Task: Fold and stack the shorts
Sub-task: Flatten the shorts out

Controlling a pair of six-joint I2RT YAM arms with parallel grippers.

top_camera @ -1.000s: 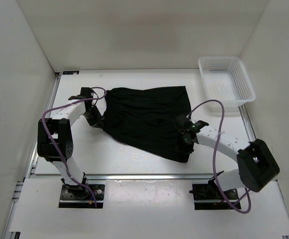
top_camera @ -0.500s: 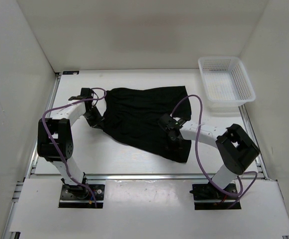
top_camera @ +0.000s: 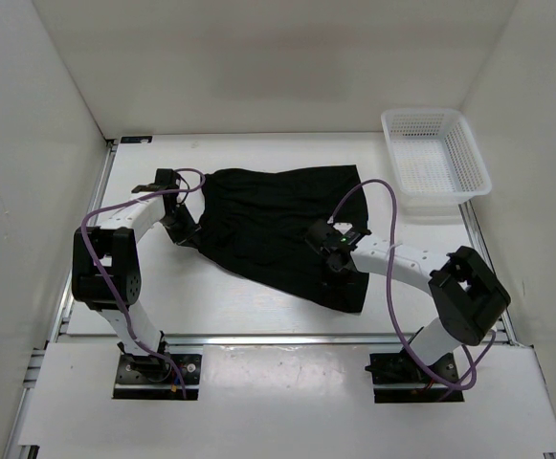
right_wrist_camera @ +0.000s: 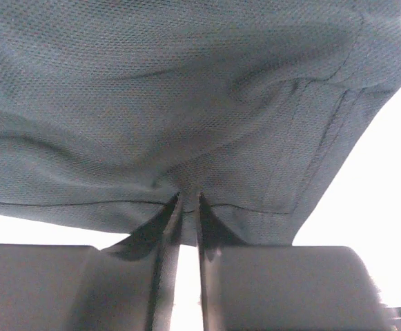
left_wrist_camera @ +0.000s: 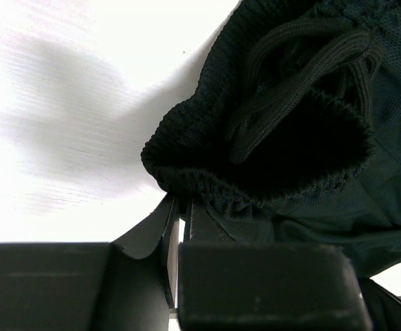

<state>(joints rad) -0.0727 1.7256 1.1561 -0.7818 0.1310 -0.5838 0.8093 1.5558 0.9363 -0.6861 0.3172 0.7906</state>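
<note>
The black shorts (top_camera: 278, 225) lie spread in the middle of the white table, waistband at the left, legs towards the right and near side. My left gripper (top_camera: 188, 232) is shut on the gathered waistband (left_wrist_camera: 255, 186) at the shorts' left edge; the drawcord (left_wrist_camera: 304, 62) loops above it. My right gripper (top_camera: 338, 263) is almost shut just above a leg (right_wrist_camera: 186, 186) over the near right part of the cloth, and the fabric lies flat beneath the fingertips.
A white mesh basket (top_camera: 434, 163) stands at the far right corner. White walls close in the left, back and right sides. A metal rail (top_camera: 278, 337) runs along the table's near edge. Purple cables loop from both arms.
My right arm shifted a little left over the shorts, then settled slightly back right. The left arm has not moved.
</note>
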